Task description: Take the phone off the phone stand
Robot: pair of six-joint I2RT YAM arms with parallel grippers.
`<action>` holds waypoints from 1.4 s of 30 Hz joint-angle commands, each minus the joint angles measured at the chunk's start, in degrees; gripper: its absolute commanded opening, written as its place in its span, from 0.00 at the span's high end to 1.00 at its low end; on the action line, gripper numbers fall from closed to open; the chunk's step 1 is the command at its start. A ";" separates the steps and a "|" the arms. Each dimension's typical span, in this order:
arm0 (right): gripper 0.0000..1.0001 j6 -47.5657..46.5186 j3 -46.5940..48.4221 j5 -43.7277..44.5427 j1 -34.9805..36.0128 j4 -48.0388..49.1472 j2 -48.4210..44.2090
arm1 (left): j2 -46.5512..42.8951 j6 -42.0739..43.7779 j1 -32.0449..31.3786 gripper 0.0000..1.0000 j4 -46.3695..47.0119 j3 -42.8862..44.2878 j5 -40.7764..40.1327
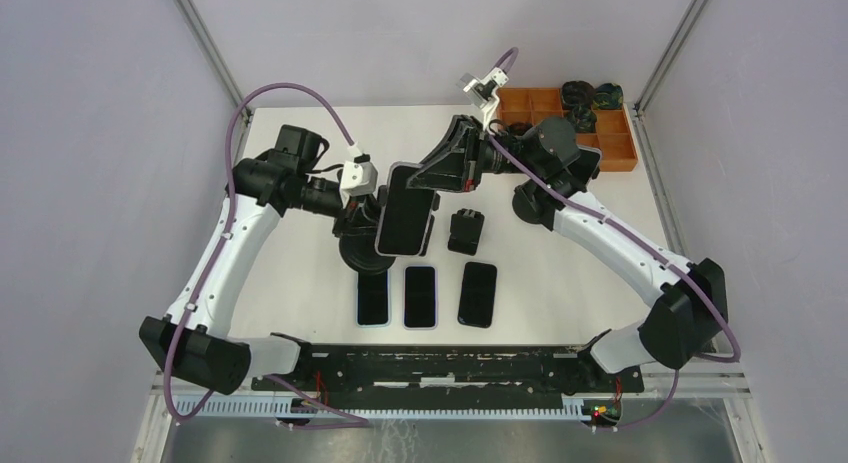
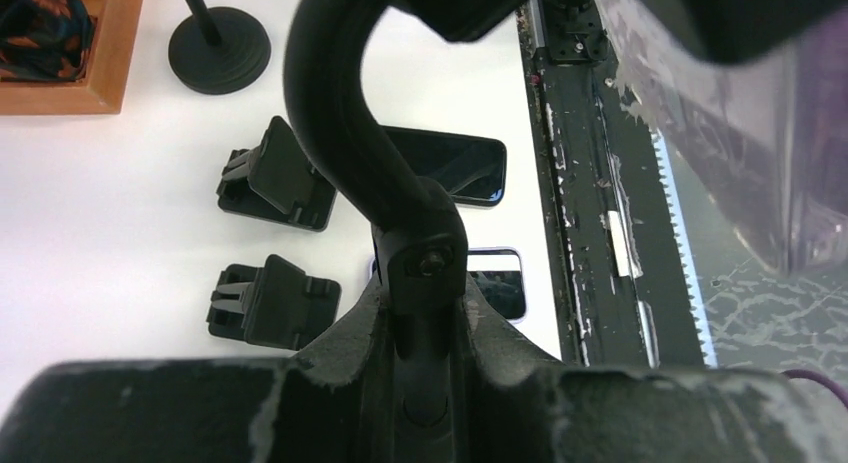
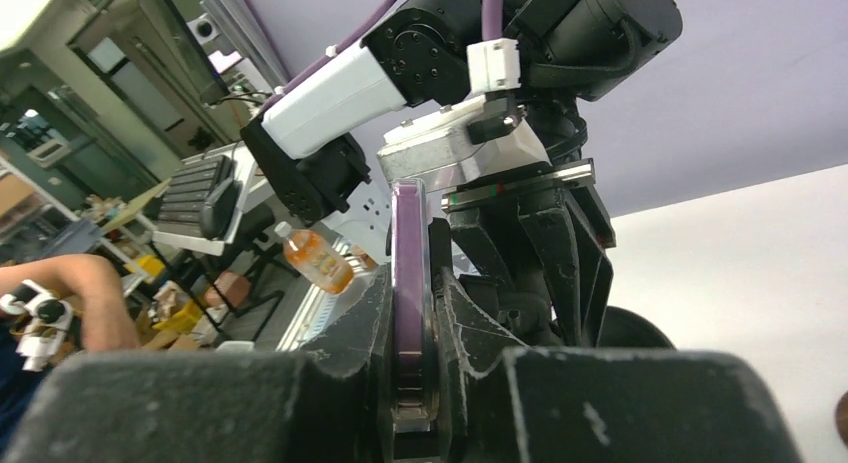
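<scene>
Clamps phone in right gripper, phone stand neck in left gripper. Seems to leave only pulling phone clear.

Glossy dark phone, matt black plastic stand, orange wooden tray, smooth white table.

Left arm and right arm share white shells on the long links, bulky black joints and a purple cable running along each. The black fingers are chipped grey at their edges; the wrist blocks are white
</scene>
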 commanded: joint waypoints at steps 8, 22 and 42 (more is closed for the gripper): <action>1.00 15.18 2.46 11.28 -6.94 28.68 -1.66 | -6.62 14.53 0.28 0.98 -6.61 -10.09 -10.13; 1.00 -1.99 2.91 17.41 -7.10 10.88 -8.79 | -8.53 14.09 0.28 0.98 -6.02 -13.09 -9.45; 1.00 0.50 5.54 14.45 -19.45 1.04 -13.69 | -7.89 13.76 0.28 0.98 -5.71 -12.09 -10.79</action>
